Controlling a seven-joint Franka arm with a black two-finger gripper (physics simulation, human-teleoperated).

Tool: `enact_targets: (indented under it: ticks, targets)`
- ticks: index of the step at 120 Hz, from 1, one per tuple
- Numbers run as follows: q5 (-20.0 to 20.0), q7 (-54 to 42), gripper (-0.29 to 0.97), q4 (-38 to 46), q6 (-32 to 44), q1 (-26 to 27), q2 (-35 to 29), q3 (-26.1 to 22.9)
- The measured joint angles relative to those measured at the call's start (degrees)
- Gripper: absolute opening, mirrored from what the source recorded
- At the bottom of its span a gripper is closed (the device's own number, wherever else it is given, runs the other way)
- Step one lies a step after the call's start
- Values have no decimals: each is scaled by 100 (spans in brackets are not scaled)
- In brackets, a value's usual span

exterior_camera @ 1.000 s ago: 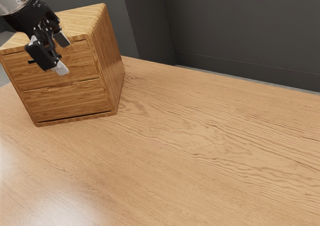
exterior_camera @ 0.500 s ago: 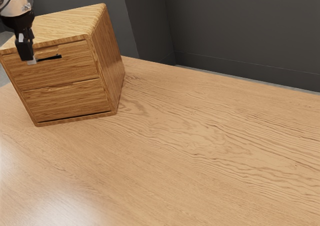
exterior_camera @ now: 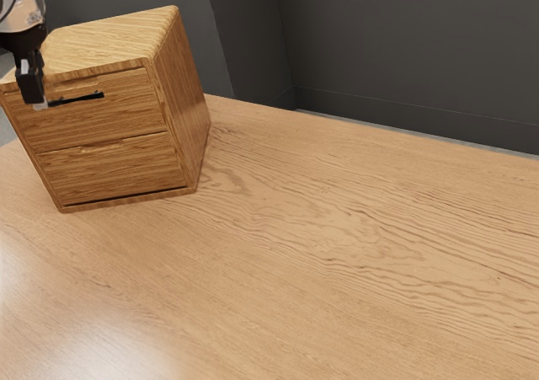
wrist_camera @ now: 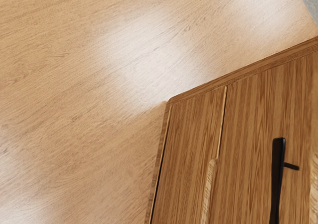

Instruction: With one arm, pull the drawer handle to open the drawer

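My black tool [exterior_camera: 35, 98] hangs at one end of the thin black bar handle [exterior_camera: 77, 99] on the upper drawer [exterior_camera: 109, 117] of the wooden cabinet [exterior_camera: 181, 85], off to the side and not around the bar; whether it is open or closed I cannot tell.

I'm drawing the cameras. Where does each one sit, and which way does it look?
Exterior view: beside the table, looking down across it at the cabinet; the arm and pincer show at its upper left.
Wrist view: on the arm's hand, looking at the cabinet's front and the table beside it.
Both share the black handle, the drawer fronts and the table.
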State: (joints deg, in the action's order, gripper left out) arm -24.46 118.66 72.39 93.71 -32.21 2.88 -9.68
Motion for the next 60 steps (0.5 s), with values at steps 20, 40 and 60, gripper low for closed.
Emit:
enact_targets:
  ticks: [20, 40, 60]
  targets:
    - [-4, -99, 68, -4, 9, 138, -119, 379]
    - [-4, -183, 68, -3, 90, 20, 262, 618]
    - [-10, -245, 68, -34, 460, -67, 426, 821]
